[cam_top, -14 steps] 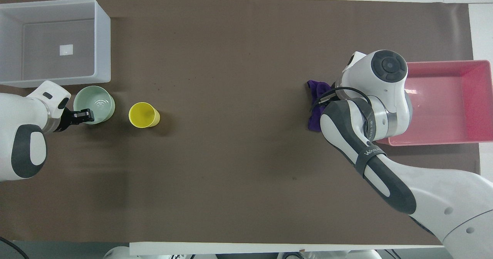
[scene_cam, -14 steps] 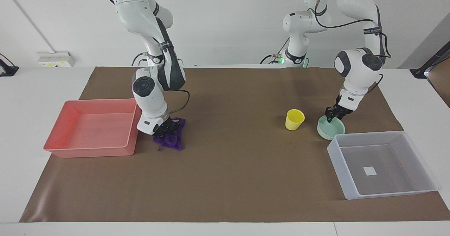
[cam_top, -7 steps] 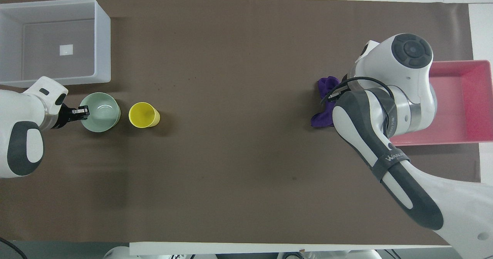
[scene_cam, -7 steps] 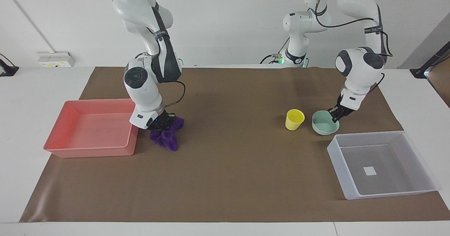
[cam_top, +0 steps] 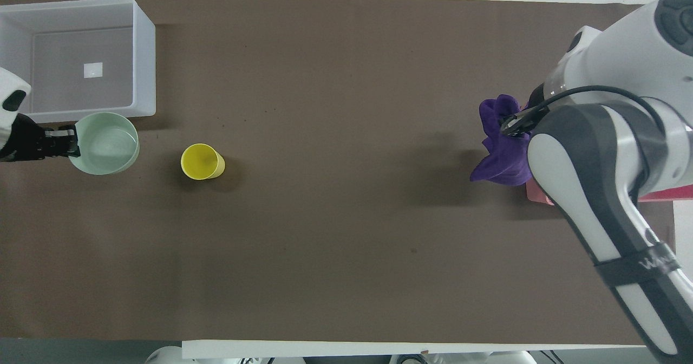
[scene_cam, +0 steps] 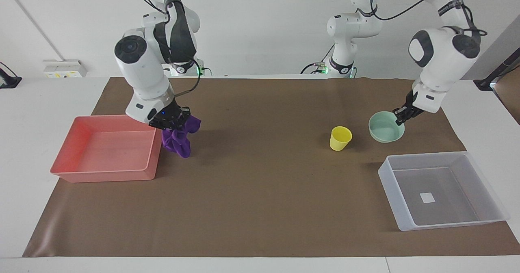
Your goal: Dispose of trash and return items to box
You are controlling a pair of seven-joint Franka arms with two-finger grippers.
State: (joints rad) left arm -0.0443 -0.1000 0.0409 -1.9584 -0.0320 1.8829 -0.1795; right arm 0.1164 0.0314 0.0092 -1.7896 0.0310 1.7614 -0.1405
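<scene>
My right gripper [scene_cam: 172, 121] is shut on the purple cloth [scene_cam: 178, 139] and holds it in the air beside the pink-red tray's [scene_cam: 81, 175] rim; the cloth [cam_top: 501, 147] hangs below it. My left gripper [scene_cam: 400, 115] is shut on the rim of the mint-green bowl [scene_cam: 385, 127] and holds it above the mat, beside the yellow cup [scene_cam: 340, 138]. In the overhead view the left gripper [cam_top: 65, 141] holds the bowl [cam_top: 105, 144] close to the clear bin [cam_top: 143, 60]. The cup [cam_top: 201, 162] stands upright on the mat. The clear bin [scene_cam: 396, 208] holds only its white mark.
The pink-red tray stands at the right arm's end of the brown mat [scene_cam: 264, 191], mostly hidden by the right arm in the overhead view. The clear bin stands at the left arm's end, farther from the robots than the cup.
My right gripper has lifted the purple cloth off the mat and carried it toward the tray. My left gripper has lifted the bowl off the mat by its rim.
</scene>
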